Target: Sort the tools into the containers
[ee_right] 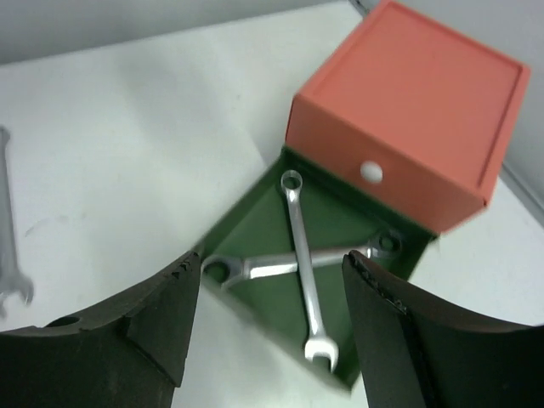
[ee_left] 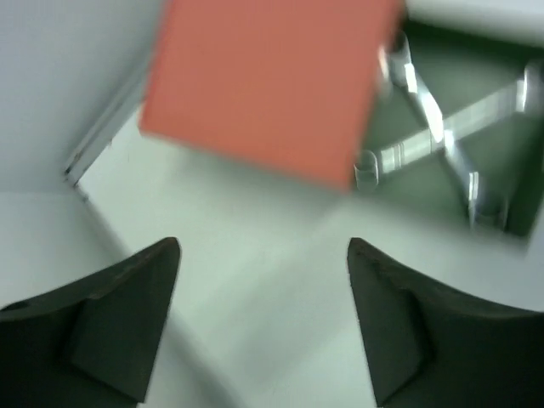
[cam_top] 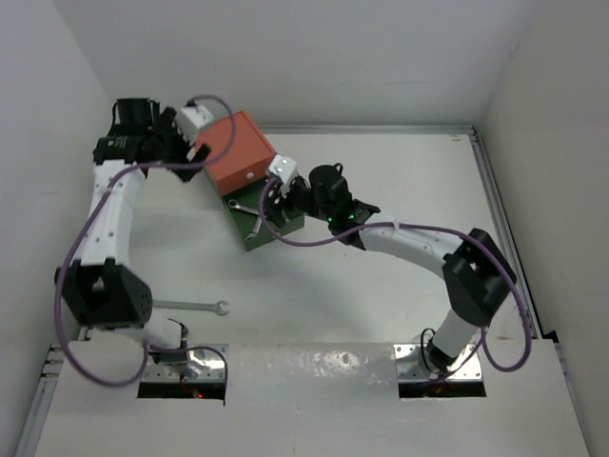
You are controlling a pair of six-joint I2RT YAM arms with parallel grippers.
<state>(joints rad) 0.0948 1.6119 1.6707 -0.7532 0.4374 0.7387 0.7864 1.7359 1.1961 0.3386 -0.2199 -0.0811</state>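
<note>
From above, the white table holds two stacked drawers at its far left. The orange-red drawer on top is pushed shut, its white knob facing out. The green drawer below it is pulled out and open.

Inside the green drawer, the first wrench lies lengthwise. The second wrench lies across it, so the two form an X. By my reading, those two are sorted.

The third wrench lies loose on the table, well apart from the drawers and near the base of the left arm. It is not yet put away.

I cannot see the hex key in any view. It may be inside the shut orange-red drawer, but I cannot tell.

The right gripper hangs high above the green drawer. Its jaws are spread wide with nothing between them, and the crossed wrenches show through the gap. The left gripper sits beside the orange-red drawer, on the far side from the right arm. Its jaws are also parted and empty, though that view is blurred.

I judge the task about half done. The third wrench needs fetching, the hex key needs accounting for, and the green drawer may need closing.
</note>
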